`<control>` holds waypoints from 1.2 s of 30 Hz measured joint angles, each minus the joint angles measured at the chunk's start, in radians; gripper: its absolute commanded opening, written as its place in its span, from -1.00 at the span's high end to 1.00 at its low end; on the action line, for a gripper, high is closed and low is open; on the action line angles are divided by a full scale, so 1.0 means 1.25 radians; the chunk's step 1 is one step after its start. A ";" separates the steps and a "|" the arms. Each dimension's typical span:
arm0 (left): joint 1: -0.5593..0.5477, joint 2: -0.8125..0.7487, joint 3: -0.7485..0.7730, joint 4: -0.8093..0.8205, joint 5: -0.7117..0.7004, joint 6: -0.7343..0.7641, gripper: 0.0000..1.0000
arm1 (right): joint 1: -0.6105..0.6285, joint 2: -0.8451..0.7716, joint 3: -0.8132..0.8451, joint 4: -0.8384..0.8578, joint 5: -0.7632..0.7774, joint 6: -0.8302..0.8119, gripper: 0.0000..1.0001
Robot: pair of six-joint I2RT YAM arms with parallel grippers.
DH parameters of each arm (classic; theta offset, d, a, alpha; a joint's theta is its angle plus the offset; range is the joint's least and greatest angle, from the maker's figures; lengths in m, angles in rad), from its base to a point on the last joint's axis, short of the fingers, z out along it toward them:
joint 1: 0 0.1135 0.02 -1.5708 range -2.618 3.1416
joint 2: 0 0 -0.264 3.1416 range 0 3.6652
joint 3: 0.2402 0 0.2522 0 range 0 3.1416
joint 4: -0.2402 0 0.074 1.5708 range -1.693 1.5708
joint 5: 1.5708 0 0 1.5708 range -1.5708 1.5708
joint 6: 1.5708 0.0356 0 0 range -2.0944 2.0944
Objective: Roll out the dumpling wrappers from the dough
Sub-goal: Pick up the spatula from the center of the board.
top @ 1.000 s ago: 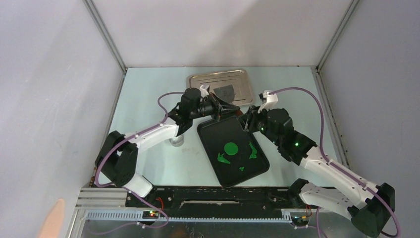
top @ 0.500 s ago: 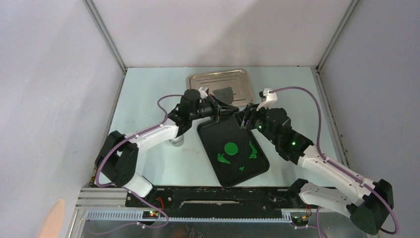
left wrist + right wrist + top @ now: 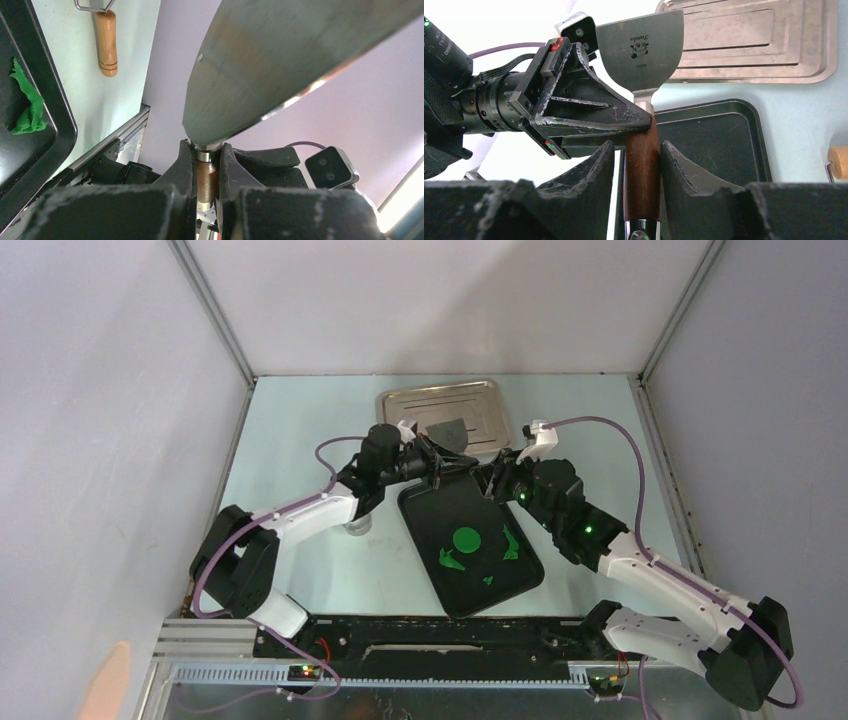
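Currently: scraper (image 3: 640,50) handover, by the look of it.
Left claw (image 3: 206,170): pinching its handle.
Right claw (image 3: 636,160): straddles handle; grip unclear.
Next: secure your right grip before left releases.

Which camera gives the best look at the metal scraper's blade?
Right wrist view: the scraper shows its blade whole and sharp, with printed logo and wooden handle. The left wrist view sees its blade close, blurred and cut off by the frame. The top view shows a small grey patch over the silver tray.
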 measured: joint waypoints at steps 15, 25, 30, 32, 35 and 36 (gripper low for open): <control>0.018 -0.015 -0.026 0.035 -0.004 -0.028 1.00 | 0.004 -0.001 -0.027 0.002 0.003 0.019 -0.07; 0.019 -0.018 -0.026 0.038 -0.004 -0.030 1.00 | 0.004 -0.007 -0.034 0.013 0.002 0.019 -0.01; 0.019 -0.022 -0.026 0.038 -0.004 -0.030 1.00 | 0.004 -0.002 -0.034 0.036 0.000 0.019 -0.01; 0.019 -0.023 -0.026 0.038 -0.004 -0.030 1.00 | 0.004 0.004 -0.034 0.048 -0.005 0.019 0.00; 0.019 -0.023 -0.026 0.039 -0.009 -0.030 1.00 | 0.004 0.018 -0.034 0.058 -0.012 0.019 0.04; 0.020 -0.023 -0.026 0.039 -0.011 -0.030 1.00 | 0.004 0.022 -0.034 0.060 -0.013 0.019 0.06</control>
